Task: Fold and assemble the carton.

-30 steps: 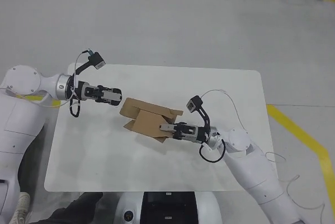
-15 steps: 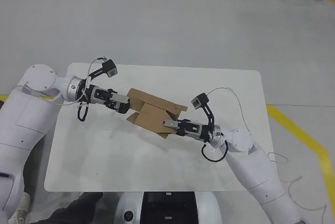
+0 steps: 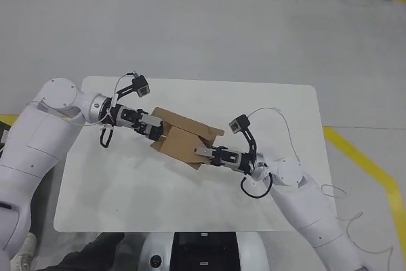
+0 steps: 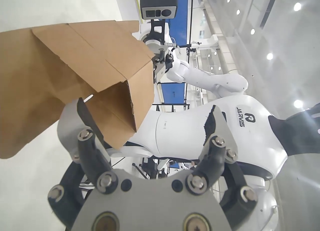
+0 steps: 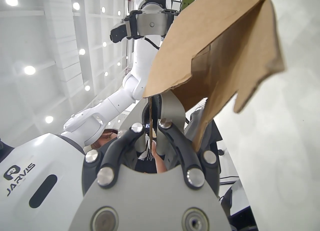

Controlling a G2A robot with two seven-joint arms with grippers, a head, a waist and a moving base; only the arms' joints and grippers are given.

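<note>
Now, your left gripper (image 3: 156,129) is hanging open at the left edge of the carton (image 3: 184,139), which is sitting mid-frame over the counter (image 3: 121,196). Right of it, your right gripper (image 3: 204,152) is pinching a panel edge. You are handling light, bendy cardboard, I judge; grip beside creases.

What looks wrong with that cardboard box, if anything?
The carton is only half formed: its walls are skewed and its flaps splay out. One cut edge looks ragged in the right wrist view. The right gripper is shut on a panel; the left gripper is open at the opposite end.
</note>
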